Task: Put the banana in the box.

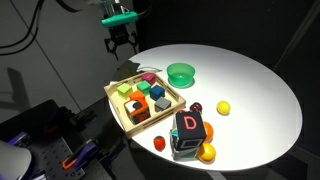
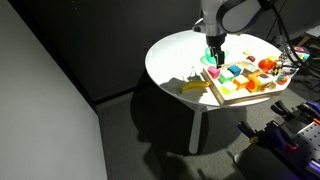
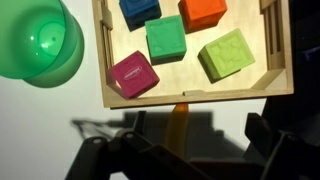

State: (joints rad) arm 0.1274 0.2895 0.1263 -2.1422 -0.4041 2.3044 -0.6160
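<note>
The round white tabletop (image 1: 255, 80) is bare over a wide stretch on the side away from the gripper (image 1: 121, 44). The things are crowded toward its other half. The shallow wooden box (image 1: 117, 105) sits close to the tabletop's rim, and one of its corners nearly reaches the edge. In the wrist view, the near wall of the box (image 3: 190, 97) runs straight across. Inside it lie a magenta cube (image 3: 133, 75), a green cube (image 3: 165, 38), a light green cube (image 3: 225, 55), a blue cube (image 3: 140, 10) and an orange cube (image 3: 205, 12), with strips of bare wood floor between them.

The yellow banana (image 2: 193, 88) lies on the tabletop outside the box. One end is at the box wall, and the rest points toward the rim, with little tabletop left beyond it. In the wrist view, it shows as a yellow-orange strip (image 3: 178, 125) in shadow below the box wall.

The translucent green plastic bowl (image 1: 181, 72) stands just beside the box. The gripper hangs above the tabletop, over the banana's side of the box, with its fingers spread wide and nothing between them.

A black cube-shaped box (image 1: 188, 128) bears a large letter "D". Near it are a round yellow fruit (image 1: 223, 107) and an orange ball (image 1: 207, 153). The magenta cube carries small print that is too blurred to read.
</note>
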